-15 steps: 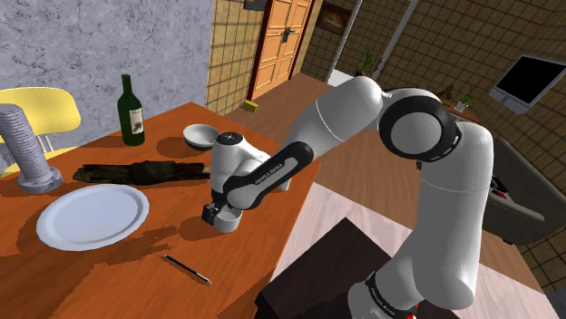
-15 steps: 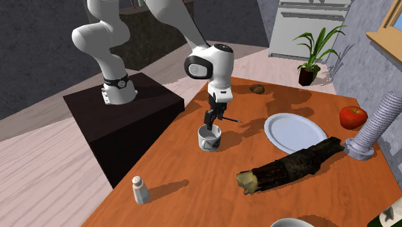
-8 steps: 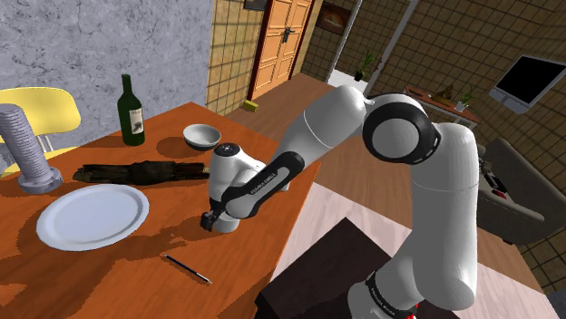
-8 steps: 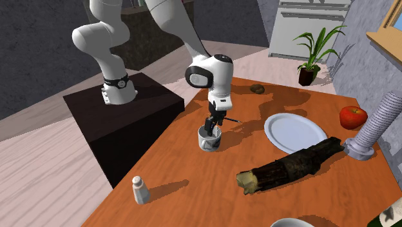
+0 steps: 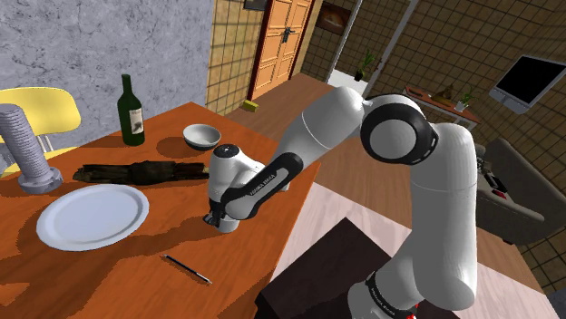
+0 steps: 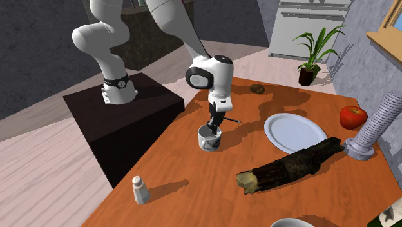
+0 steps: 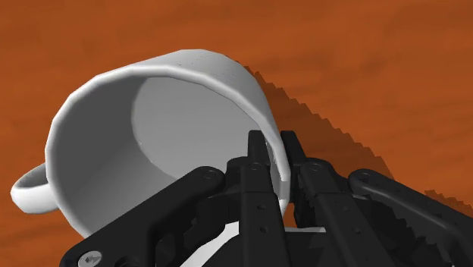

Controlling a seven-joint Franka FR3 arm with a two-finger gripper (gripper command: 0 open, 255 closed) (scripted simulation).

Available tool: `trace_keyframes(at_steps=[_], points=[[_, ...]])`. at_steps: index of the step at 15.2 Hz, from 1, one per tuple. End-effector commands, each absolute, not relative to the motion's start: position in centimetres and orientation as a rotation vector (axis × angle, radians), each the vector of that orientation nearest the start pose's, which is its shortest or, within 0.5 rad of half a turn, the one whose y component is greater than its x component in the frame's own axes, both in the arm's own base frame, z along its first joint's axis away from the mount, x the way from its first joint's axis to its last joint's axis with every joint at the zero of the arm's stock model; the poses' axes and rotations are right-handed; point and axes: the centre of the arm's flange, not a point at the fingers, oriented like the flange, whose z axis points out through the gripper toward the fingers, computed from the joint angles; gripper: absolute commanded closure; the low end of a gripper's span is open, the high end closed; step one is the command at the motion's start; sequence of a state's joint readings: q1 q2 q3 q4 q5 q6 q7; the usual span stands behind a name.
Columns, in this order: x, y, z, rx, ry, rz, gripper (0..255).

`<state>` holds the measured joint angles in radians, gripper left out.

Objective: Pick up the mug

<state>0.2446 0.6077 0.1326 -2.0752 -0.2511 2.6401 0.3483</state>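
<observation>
A white mug (image 7: 144, 136) with a small loop handle stands upright on the orange wooden table (image 6: 193, 187), close to the edge on the stand's side. My black gripper (image 7: 274, 148) comes down on it from above and is shut on the mug's wall, one finger inside the rim and one outside. In the second exterior view the mug (image 6: 208, 140) sits right below the gripper (image 6: 212, 128). In the shoulder view the hand covers most of the mug (image 5: 229, 223).
A white plate (image 5: 91, 216) and a black pen (image 5: 188, 268) lie near the mug. Farther off are a dark log-like thing (image 5: 145, 170), a bowl (image 5: 201, 136), a green bottle (image 5: 132, 111), a grey ribbed tube (image 5: 27, 149), a salt shaker (image 6: 139, 189) and a red apple (image 6: 353, 117).
The hand has come down onto the mug, and the fingers, apart before, have closed on its wall. The mug has stayed where it was.
</observation>
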Motion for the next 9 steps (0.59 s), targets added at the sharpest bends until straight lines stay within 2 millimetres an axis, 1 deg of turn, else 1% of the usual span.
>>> trace_keyframes(at_steps=[1,3,9], points=[[53.2,22.0,13.0,-3.169,-0.365,0.023,255],[53.2,21.9,13.0,-3.169,-0.365,0.023,255],[53.2,21.9,16.1,-3.169,-0.365,0.023,255]])
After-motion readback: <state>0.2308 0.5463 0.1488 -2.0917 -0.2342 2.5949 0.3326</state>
